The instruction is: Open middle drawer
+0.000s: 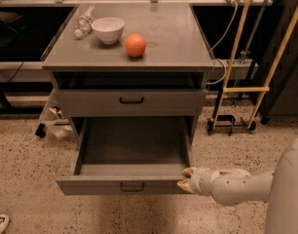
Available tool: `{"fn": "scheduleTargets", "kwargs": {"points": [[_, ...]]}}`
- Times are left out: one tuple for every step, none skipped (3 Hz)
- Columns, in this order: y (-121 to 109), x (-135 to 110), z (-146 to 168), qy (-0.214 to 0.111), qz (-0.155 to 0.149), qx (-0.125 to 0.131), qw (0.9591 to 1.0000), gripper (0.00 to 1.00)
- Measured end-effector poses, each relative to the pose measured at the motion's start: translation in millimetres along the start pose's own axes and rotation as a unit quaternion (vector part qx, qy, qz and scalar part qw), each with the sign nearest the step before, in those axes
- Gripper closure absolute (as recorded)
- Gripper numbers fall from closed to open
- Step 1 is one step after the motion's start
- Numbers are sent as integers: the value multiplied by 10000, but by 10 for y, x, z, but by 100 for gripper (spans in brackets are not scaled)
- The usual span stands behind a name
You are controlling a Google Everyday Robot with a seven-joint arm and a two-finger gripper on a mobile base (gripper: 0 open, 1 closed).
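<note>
The middle drawer [134,147] stands pulled out of the grey cabinet [176,43]. The gripper [187,180] touches the drawer's front right corner; its grip cannot be told.

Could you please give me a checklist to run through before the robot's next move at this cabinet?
1. Wide grey metal middle drawer pulled out: ok.
2. Gripper located: ok, at that drawer's right front corner.
3. Gripper touching the drawer front: cannot tell.
4. Gripper on the small black loop handle: not ok, it is to the right of it.
5. Grey upper drawer shut: ok.
6. Round orange fruit and white bowl resting on the cabinet top: ok.
</note>
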State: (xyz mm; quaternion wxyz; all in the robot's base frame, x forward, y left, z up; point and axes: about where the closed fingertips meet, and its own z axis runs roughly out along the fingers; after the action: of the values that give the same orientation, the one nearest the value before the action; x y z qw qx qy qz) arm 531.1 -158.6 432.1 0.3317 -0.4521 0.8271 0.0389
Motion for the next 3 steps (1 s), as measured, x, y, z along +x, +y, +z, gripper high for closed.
{"fn": "scheduleTargets", "kwargs": {"points": [[0, -21, -16, 0, 1, -1, 10000, 100], [40, 2, -34, 3, 37, -22, 10000, 100], [39, -5, -41, 3, 37, -22, 10000, 100]]}}
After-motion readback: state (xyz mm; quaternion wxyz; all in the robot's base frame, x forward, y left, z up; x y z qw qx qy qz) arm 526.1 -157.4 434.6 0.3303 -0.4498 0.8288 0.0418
